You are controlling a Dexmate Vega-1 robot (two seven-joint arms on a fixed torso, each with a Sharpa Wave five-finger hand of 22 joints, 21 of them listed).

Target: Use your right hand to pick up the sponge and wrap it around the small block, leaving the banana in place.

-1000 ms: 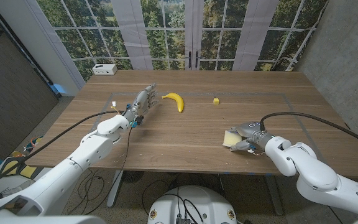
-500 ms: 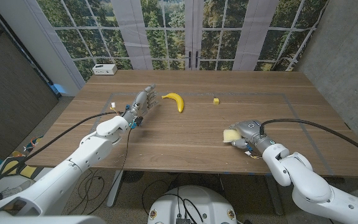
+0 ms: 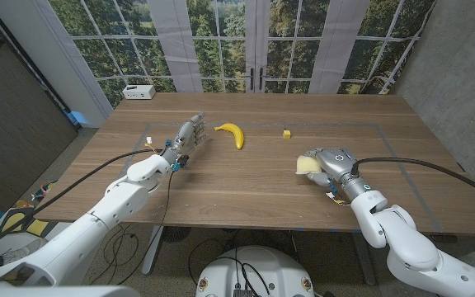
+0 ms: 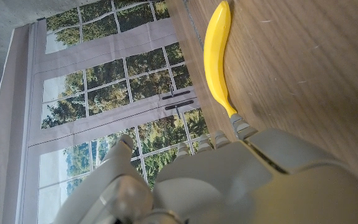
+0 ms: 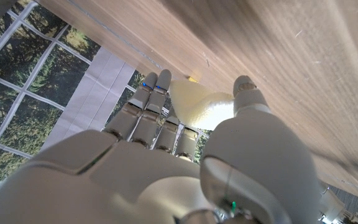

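The right hand [image 3: 330, 163] is gripping the yellow sponge [image 3: 306, 163] above the table, carrying it — the small yellow block [image 3: 287, 134] is sitting well apart, past it. Next it needs to reach the block, not the banana [image 3: 232, 133].

Banana [image 3: 231, 134] left of small block [image 3: 287, 134], sponge [image 3: 307, 164] nearer, rightward.

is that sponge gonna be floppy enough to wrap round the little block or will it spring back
Probably soft: the sponge bulges pale and rounded out of the right hand holding it. It looks thick against the small block, so it may spring open once released. Likely light, since it is carried clear of the table.
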